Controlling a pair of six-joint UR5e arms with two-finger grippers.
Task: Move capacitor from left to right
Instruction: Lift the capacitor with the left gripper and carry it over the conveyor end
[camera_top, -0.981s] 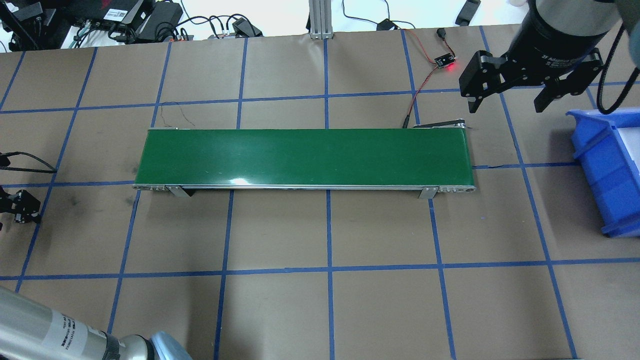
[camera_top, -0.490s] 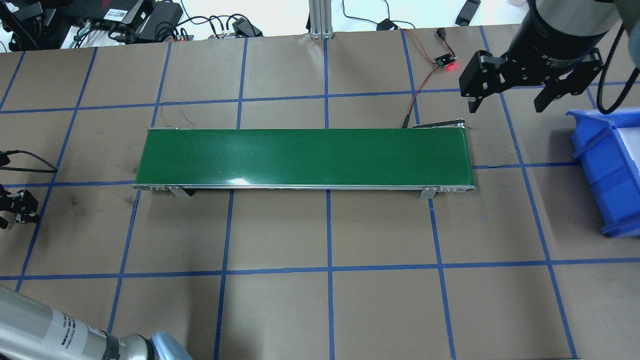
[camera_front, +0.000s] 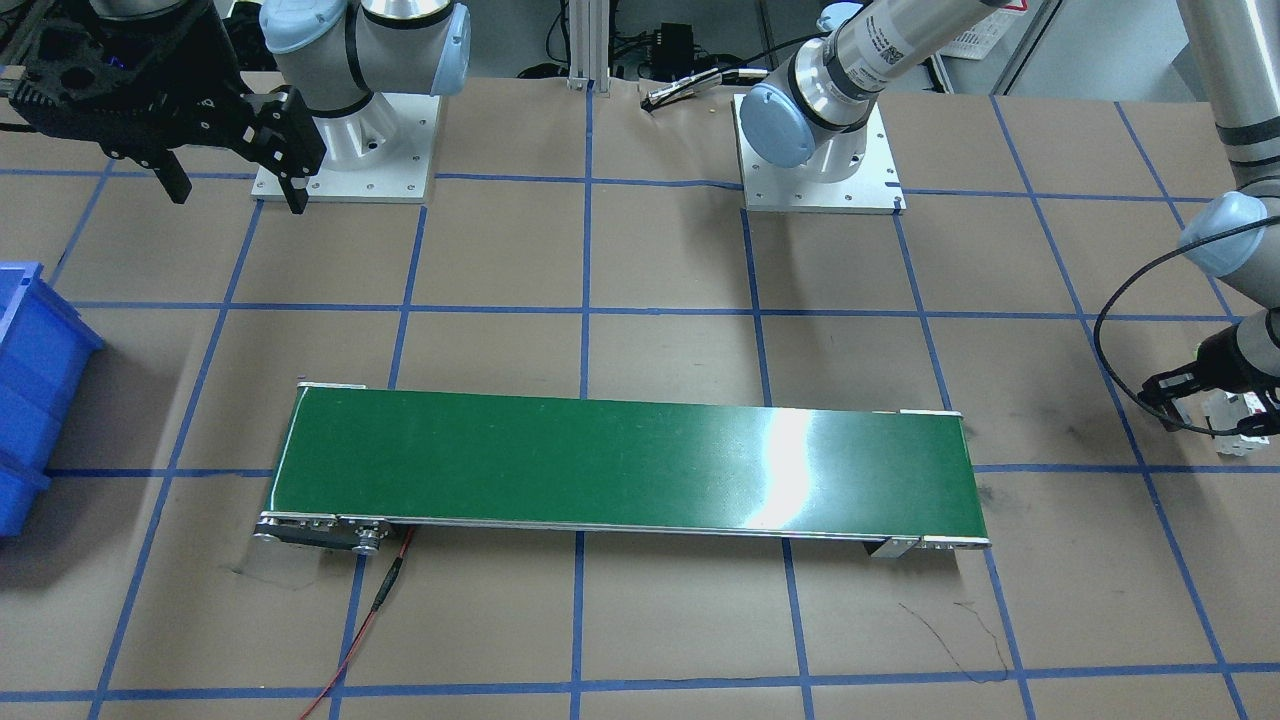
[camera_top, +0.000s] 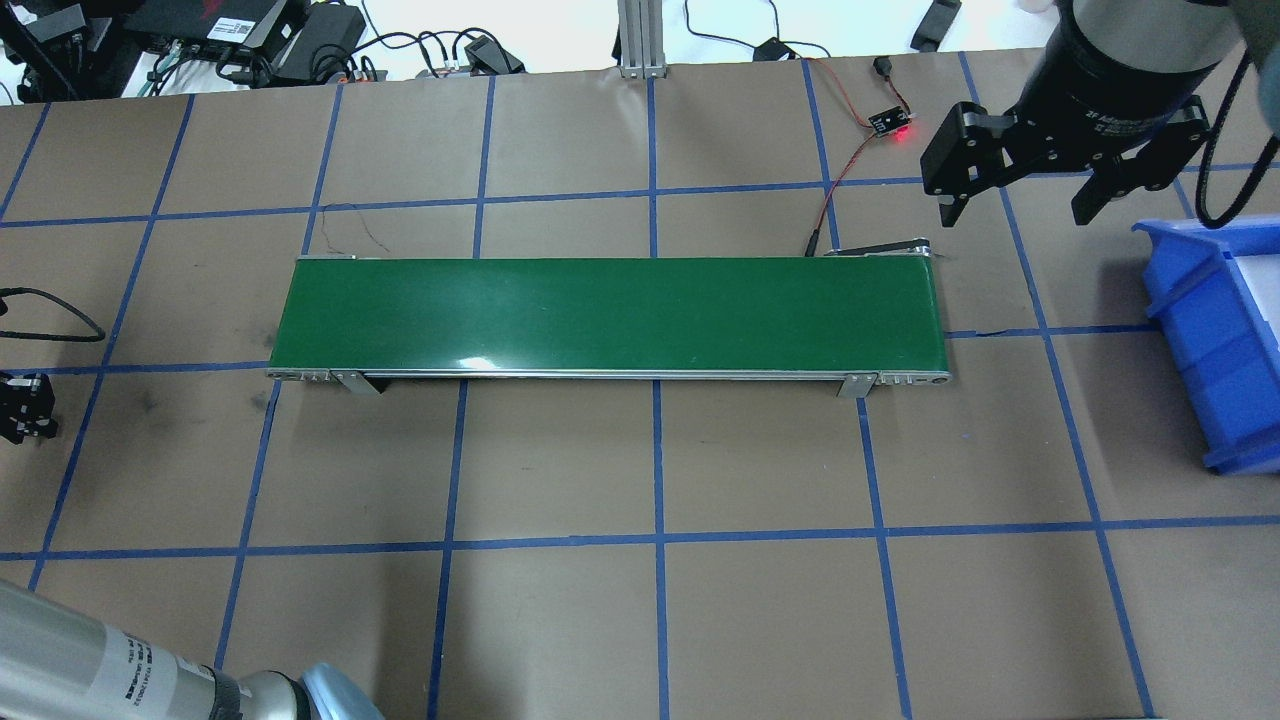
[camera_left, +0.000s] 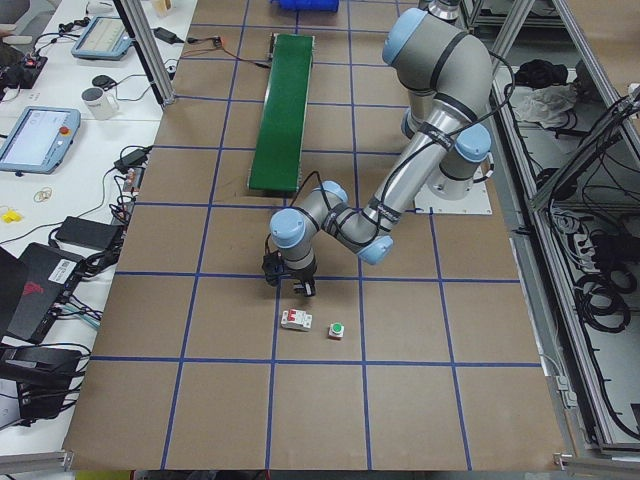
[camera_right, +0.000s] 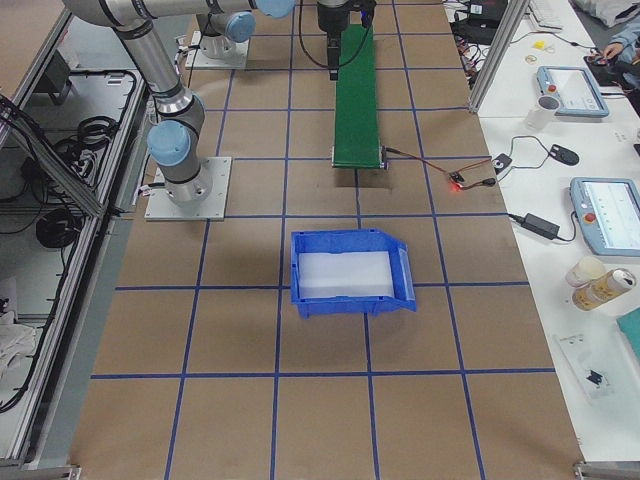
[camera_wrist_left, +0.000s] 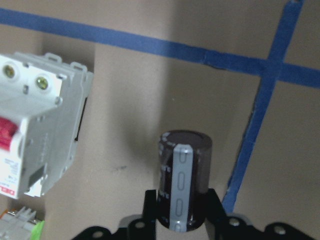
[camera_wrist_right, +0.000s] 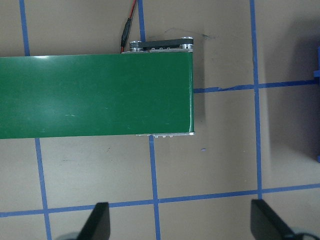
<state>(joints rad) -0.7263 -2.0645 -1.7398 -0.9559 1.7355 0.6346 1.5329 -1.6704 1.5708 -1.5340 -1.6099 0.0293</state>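
The capacitor (camera_wrist_left: 184, 187), a dark stubby cylinder with a pale grey stripe, sits between the fingers (camera_wrist_left: 150, 202) of my left gripper (camera_wrist_left: 182, 205), which press on its sides just over the brown table. That gripper shows at the far left edge of the overhead view (camera_top: 22, 408) and in the exterior left view (camera_left: 292, 288). My right gripper (camera_top: 1015, 215) is open and empty, hovering past the right end of the green conveyor belt (camera_top: 610, 315). Its spread fingers (camera_wrist_right: 97, 222) show in the right wrist view.
A white breaker with red marks (camera_wrist_left: 35, 135) lies just left of the capacitor and shows on the table (camera_left: 295, 320), next to a green-capped push-button (camera_left: 337, 330). A blue bin (camera_top: 1225, 340) stands at the right. A red-lit sensor board (camera_top: 890, 125) with wires lies behind the belt.
My left gripper has barely moved, still nearly out of the overhead view. The right gripper has stayed almost still and open.
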